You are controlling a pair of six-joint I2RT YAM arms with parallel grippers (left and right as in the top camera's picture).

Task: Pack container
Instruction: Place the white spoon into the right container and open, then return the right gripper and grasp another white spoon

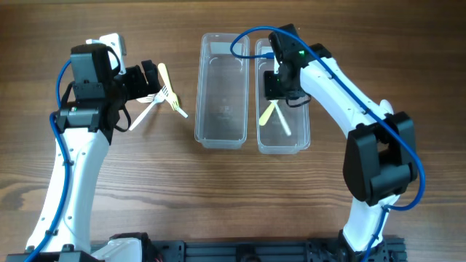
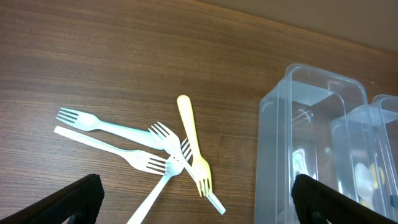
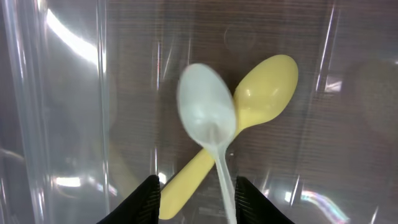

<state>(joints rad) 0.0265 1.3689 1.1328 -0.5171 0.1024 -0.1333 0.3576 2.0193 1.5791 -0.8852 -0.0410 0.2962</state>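
On the middle of the wooden table [image 1: 145,189] stand two clear plastic containers side by side, their long sides just beside each other. The left container [image 1: 220,102] shows only its bare floor. The right container [image 1: 300,138] holds a yellow spoon [image 3: 267,93] and a white spoon [image 3: 207,112], which cross each other on its floor, the white one lying over the yellow one's neck. In the right wrist view the white spoon's bowl looks blurred.

Above that right container hangs the right gripper [image 3: 198,196], pointing down into it. Its fingers [image 3: 148,202] are parted with a clear gap, and the thin handle of the white spoon runs up between them, nearer one finger than the other. I cannot tell whether the handle touches that finger; the fingers are not pressed onto it.

Left of the containers, on the bare table, lies a loose pile of forks. A yellow fork [image 2: 189,137] lies with its tines toward the left wrist camera, crossing over one of several white forks [image 2: 106,127] whose handles fan out in different directions. The left gripper [image 2: 198,186] hovers over this pile with its fingers [image 2: 74,199] spread wide, one at each lower corner of the wrist view, holding nothing. From overhead the left gripper [image 1: 154,81] sits directly above the forks, well apart from the left container.
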